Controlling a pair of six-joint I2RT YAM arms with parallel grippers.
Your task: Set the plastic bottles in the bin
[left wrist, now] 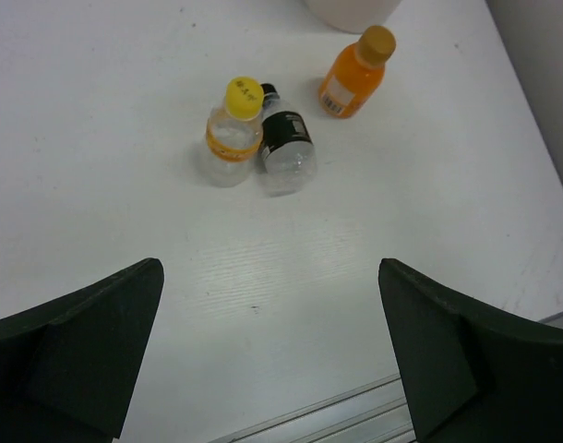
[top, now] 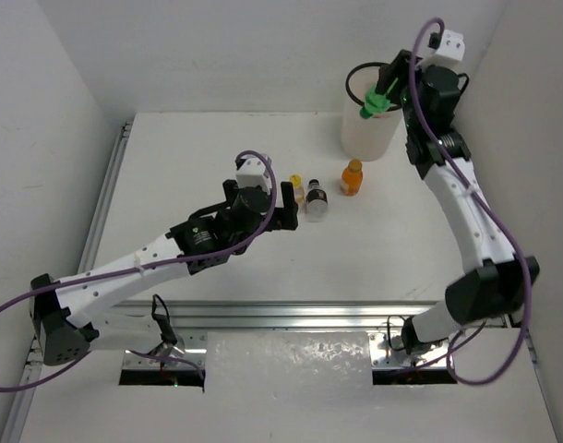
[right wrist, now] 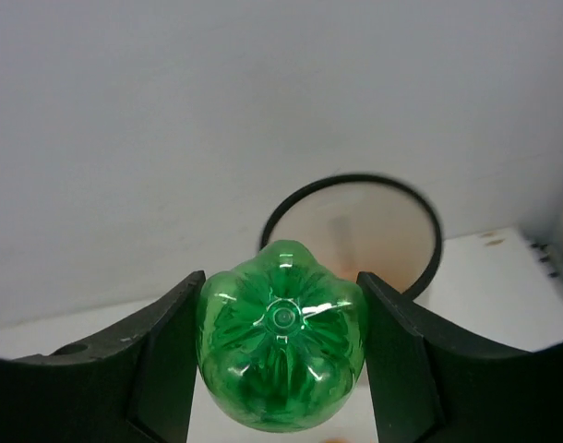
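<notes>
— White tabletop, white walls behind: my right gripper is clamped on the green bottle at the far right corner. The bottle's base faces the wrist camera, so its long axis runs straight out along the fingers.

— Where does the bin sit from there?

— Ahead and slightly to the right. From the wrist I look past the bottle at the bin and its black ring rim, mouth open to me. From above, the bottle hangs at the rim's near edge; whether it is fully inside the ring I cannot tell. I judge a short reach forward comes before any release.

— And your left side?

— My left gripper is spread wide and carries nothing. Straight ahead of it stands the yellow-capped bottle, touching the dark-labelled bottle, which appears to lie on its side with its cap pointing away from me. The orange bottle stands beyond them to the right, close to the bin. My left arm is the nearer one to all three.
</notes>
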